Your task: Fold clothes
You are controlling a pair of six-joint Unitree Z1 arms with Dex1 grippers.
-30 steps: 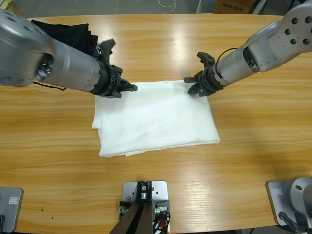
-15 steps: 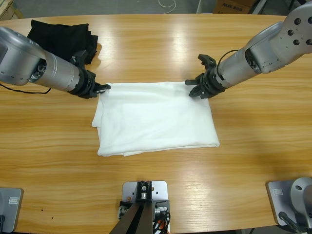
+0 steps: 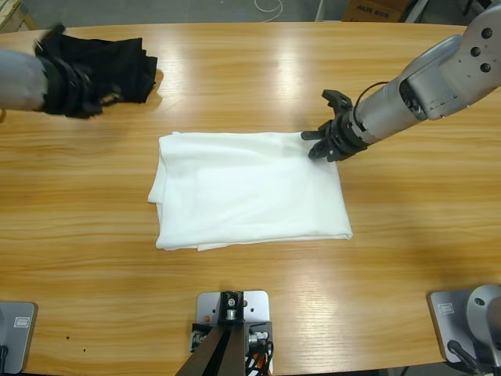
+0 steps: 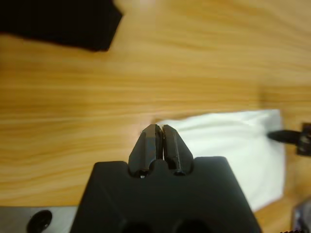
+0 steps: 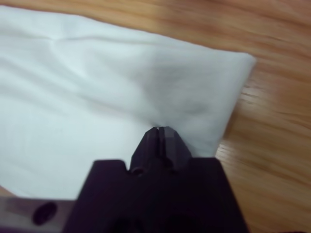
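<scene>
Pulled back from the shirt, the left gripper now hangs by the black garment, jaws pressed together, empty. Folded shirt lies mid-table. Right gripper, jaws together, rests on its far right corner.

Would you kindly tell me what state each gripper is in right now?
Left gripper: closed, holding nothing, above bare table.
Right gripper: closed, at the T-shirt corner; a grip cannot be told.
</scene>
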